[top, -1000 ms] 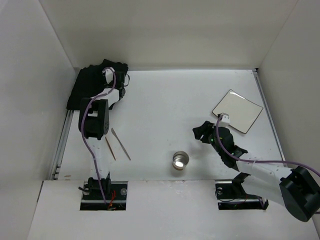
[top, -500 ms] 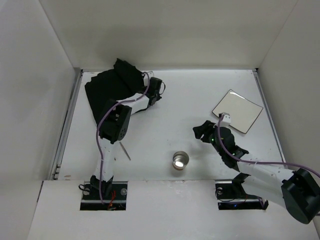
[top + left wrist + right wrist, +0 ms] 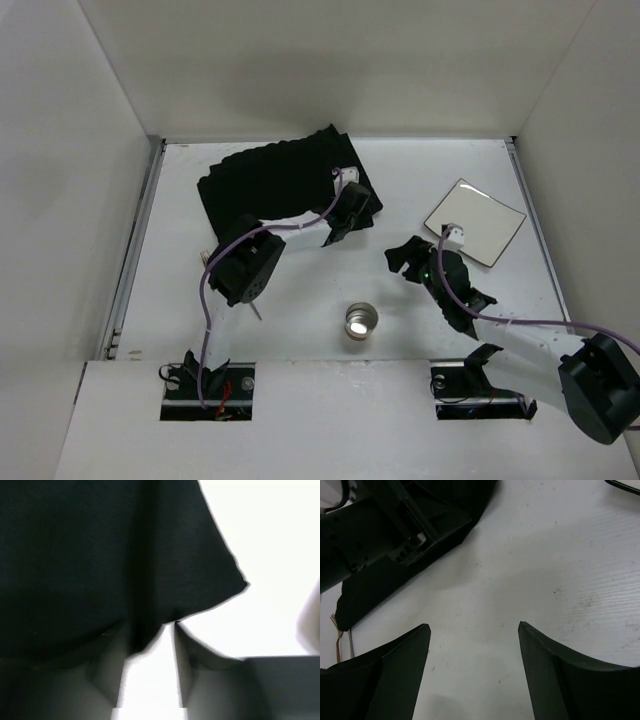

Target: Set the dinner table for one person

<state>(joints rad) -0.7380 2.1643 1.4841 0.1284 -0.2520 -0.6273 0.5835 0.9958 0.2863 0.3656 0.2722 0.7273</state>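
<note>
The black ribbed placemat (image 3: 270, 180) lies spread on the far left-centre of the white dinner table (image 3: 440, 170). My left gripper (image 3: 345, 212) is at the mat's right edge and partly open. In the left wrist view the mat (image 3: 100, 550) fills the upper left and its edge lies by the parted fingers. My right gripper (image 3: 405, 260) is open and empty, low over bare table right of centre; the right wrist view shows it (image 3: 472, 627) with the jaws wide apart.
A white square plate (image 3: 475, 222) lies at the far right. A metal cup (image 3: 360, 320) stands near the front centre. A chopstick end (image 3: 257, 312) shows under the left arm. White walls enclose the table; metal rails run along its sides.
My left gripper has pulled the placemat from the far left corner rightward towards the centre, and the mat has spread out. My right gripper has hardly moved.
</note>
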